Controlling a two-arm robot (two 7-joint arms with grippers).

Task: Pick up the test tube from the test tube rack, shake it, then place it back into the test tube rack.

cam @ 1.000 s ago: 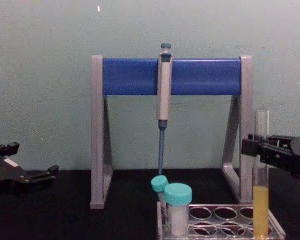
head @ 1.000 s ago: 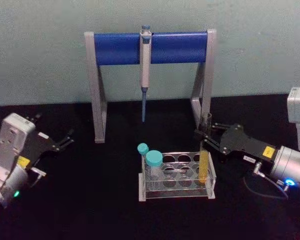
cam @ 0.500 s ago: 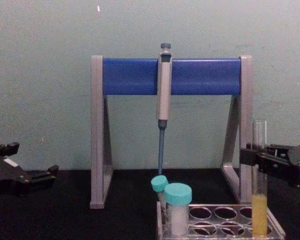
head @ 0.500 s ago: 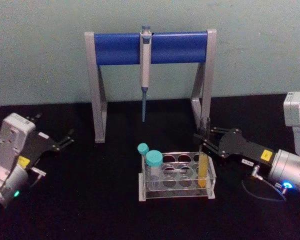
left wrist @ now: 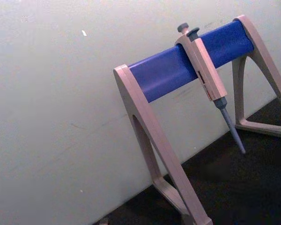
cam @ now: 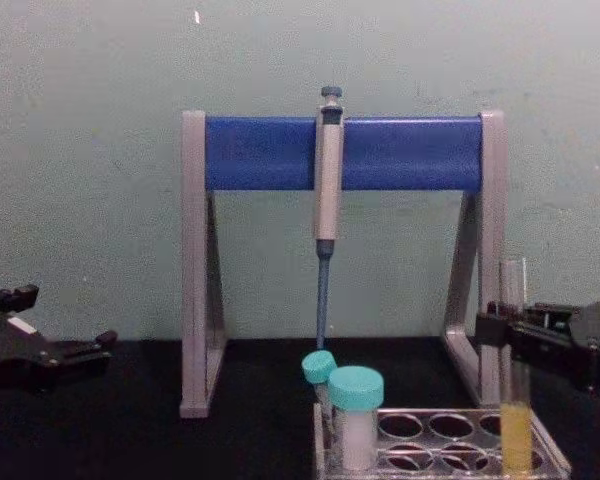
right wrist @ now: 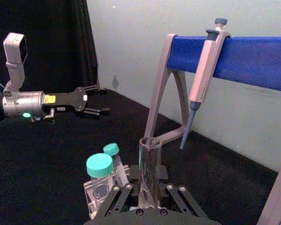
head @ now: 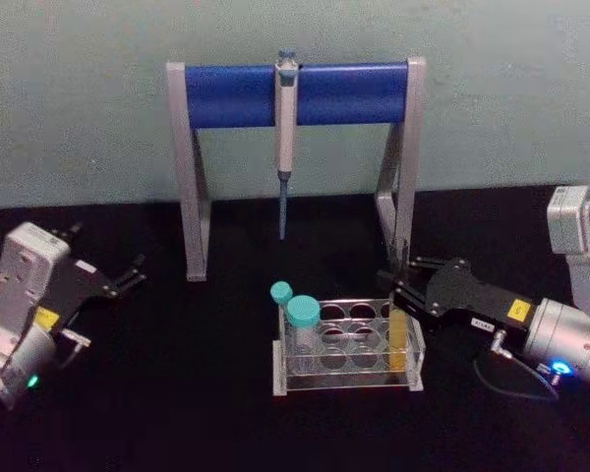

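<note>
The test tube point(head: 400, 332), clear glass with yellow liquid at the bottom, stands upright in the right end of the clear test tube rack point(head: 346, 380). My right gripper point(head: 398, 286) reaches in from the right and is shut on the tube's upper glass. From the chest, the test tube point(cam: 515, 435) has its liquid part down at the rack point(cam: 321, 450), with the right gripper point(cam: 502, 331) clamped just below its rim. The right wrist view has the tube's open mouth point(right wrist: 150, 159) between the fingers. My left gripper point(head: 128, 275) rests open at the far left, away from the rack.
Two teal-capped tubes point(head: 302, 317) occupy the rack's left end. Behind the rack stands a grey-and-blue pipette stand point(head: 344, 93) with a pipette point(head: 286, 118) hanging from its bar. The table is black with a pale wall behind.
The right gripper has come down with the test tube, which now sits lower and deeper in the rack's right-end hole. The left arm has not moved.
</note>
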